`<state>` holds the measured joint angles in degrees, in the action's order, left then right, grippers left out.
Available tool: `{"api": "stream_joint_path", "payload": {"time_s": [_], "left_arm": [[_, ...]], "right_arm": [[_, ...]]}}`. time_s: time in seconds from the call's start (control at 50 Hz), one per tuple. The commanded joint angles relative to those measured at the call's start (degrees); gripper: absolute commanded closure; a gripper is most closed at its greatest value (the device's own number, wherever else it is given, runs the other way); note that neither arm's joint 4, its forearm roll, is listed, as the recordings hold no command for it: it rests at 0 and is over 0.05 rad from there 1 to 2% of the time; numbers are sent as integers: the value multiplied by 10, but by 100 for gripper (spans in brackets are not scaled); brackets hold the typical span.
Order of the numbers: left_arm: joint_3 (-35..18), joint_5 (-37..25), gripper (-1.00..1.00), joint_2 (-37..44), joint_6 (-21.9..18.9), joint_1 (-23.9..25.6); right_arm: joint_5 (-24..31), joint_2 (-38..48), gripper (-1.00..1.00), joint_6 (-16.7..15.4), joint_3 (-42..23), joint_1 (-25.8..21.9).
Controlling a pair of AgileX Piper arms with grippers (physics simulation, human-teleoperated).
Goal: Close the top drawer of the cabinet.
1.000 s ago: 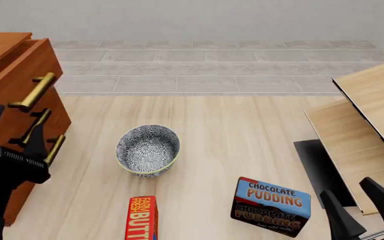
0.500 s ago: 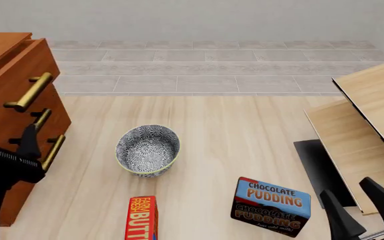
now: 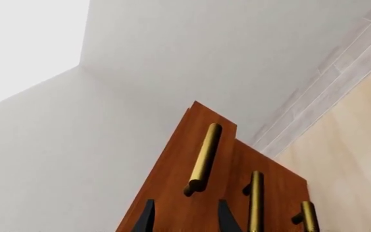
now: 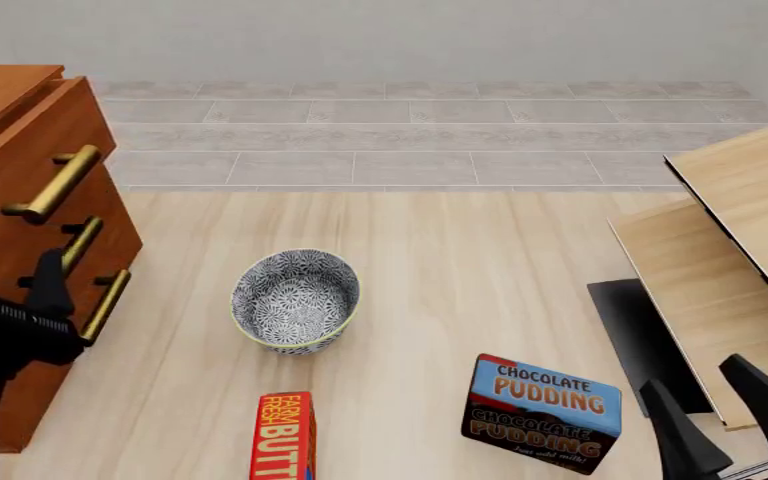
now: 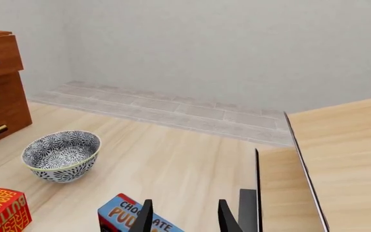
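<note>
The reddish-brown cabinet stands at the table's left edge, also seen in the right wrist view. Its top drawer carries a brass bar handle. In the left wrist view the top drawer fills the middle, its handle just ahead of my fingertips. My left gripper is open with nothing in it, right in front of the drawer fronts below that handle; I cannot tell whether it touches the wood. My right gripper is open and empty at the near right, far from the cabinet.
A patterned bowl sits mid-table. A chocolate pudding box and a red butter box lie near the front edge. Pale wood boards and a dark panel occupy the right side.
My left gripper has slid left toward the cabinet. The top drawer's handle has shifted left with it, the drawer front sitting further in. The right arm has not moved.
</note>
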<state>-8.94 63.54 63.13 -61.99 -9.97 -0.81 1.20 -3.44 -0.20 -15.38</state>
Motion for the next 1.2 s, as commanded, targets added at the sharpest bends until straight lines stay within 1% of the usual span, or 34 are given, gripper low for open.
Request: {"api": "stream_joint_path", "payload": {"time_s": [0.02, 0.2, 0.52, 0.68, 0.86, 1.2], "left_arm": [[-1, 4, -100, -1, 1, -22], [-2, -5, -100, -10, 5, -35], [-1, 5, -100, 2, 10, -50], [-4, 12, -100, 11, 3, -56], [-17, -6, -100, 3, 4, -68], [-17, 3, -100, 10, -8, -85]], "right_arm": [[1, -3, -100, -1, 0, 0], [1, -4, -100, -1, 0, -1], [1, -4, -100, -6, 0, -4], [2, -7, -100, -7, 0, -2], [2, -7, -100, -8, 0, 0], [0, -10, -100, -3, 0, 2]]}}
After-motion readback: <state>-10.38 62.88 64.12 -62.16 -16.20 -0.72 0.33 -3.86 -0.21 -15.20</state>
